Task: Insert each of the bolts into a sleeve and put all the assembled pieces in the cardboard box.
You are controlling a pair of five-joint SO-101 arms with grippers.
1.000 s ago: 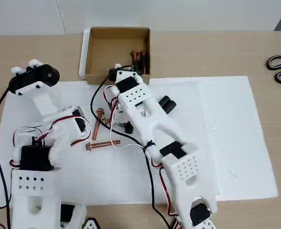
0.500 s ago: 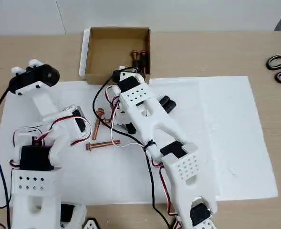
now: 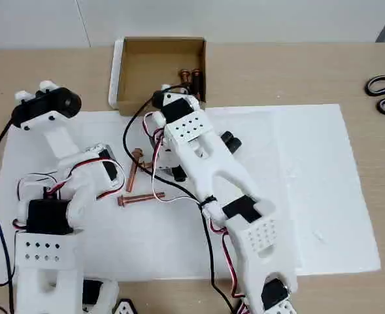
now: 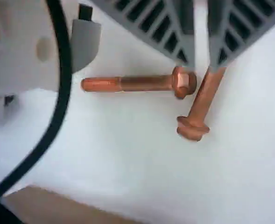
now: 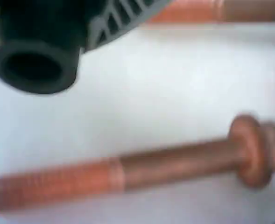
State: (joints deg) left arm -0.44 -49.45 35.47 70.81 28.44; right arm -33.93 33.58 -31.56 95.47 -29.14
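Note:
Three copper bolts lie on the white paper: an upright one [image 3: 134, 171], a crosswise one [image 3: 141, 197] and one [image 3: 148, 166] half hidden under the right arm. My left gripper [image 3: 119, 187] [image 4: 200, 65] hovers over the first two [image 4: 200, 105] [image 4: 137, 84], its fingers [image 4: 174, 32] slightly apart with nothing between them. My right gripper [image 3: 175, 169] [image 5: 76, 28] is shut on a black sleeve [image 5: 34, 65] [image 3: 177, 174], just above a lying bolt [image 5: 128, 172]. The cardboard box [image 3: 128, 72] holds assembled pieces [image 3: 191, 81] in its right corner.
Black scissors [image 3: 384, 93] lie on the bare table at the far right. A black cable [image 3: 133, 134] loops from the right wrist over the paper near the bolts. The paper [image 3: 310, 170] spreads wide to the right of the arms.
The right arm's wrist has edged slightly toward the box with the sleeve. The left arm and the bolts stay where they were.

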